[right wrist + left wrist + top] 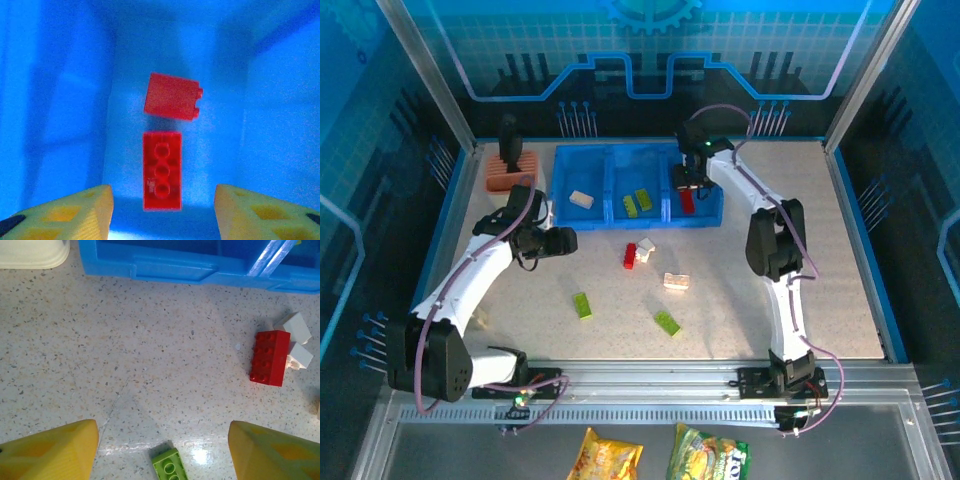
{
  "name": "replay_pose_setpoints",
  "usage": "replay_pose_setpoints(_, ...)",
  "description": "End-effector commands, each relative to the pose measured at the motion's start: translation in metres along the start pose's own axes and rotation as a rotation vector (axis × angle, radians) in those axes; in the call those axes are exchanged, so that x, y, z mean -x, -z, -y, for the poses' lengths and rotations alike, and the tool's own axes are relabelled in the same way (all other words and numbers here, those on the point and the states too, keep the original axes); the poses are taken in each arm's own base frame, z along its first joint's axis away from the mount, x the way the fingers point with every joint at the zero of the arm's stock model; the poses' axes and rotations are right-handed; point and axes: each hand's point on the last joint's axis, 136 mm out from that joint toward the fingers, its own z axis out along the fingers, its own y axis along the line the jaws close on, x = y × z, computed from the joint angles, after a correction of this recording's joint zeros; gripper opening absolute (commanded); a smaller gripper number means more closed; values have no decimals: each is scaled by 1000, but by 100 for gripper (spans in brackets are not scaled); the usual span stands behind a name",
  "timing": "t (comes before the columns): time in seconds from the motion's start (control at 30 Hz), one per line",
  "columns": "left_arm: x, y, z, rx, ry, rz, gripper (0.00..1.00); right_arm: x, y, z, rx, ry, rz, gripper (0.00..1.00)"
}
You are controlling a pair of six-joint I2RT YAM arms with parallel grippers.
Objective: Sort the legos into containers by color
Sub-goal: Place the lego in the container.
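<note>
Two red legos [161, 170] lie on the floor of the right compartment [695, 205] of the blue tray [600, 223], directly beneath the right gripper [160, 194], whose fingers stand wide apart, holding nothing. The middle compartment [638, 180] has two green bricks [630, 207], the left compartment [575, 175] one cream brick [582, 199]. On the table [740, 310] lie two green legos [668, 322], one red brick [270, 358] with white pieces [295, 326] touching it, and a cream one [676, 281] apart. The left gripper [162, 425] hovers over the table, spread wide and empty

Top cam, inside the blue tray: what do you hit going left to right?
cream brick → two green bricks → red brick, with the right gripper above it.
</note>
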Motion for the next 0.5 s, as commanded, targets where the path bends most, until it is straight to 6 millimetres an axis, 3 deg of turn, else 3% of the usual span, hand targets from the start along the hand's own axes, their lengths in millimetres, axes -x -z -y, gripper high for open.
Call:
replay_pose_setpoints(0.0,-3,2,4,-27,15,-25,70,-19,24,-4,13,-20,-11,56)
replay_pose_setpoints(0.47,-8,-5,41,-25,-36,-86,70,-123,78,-29,83,-17,-65,53)
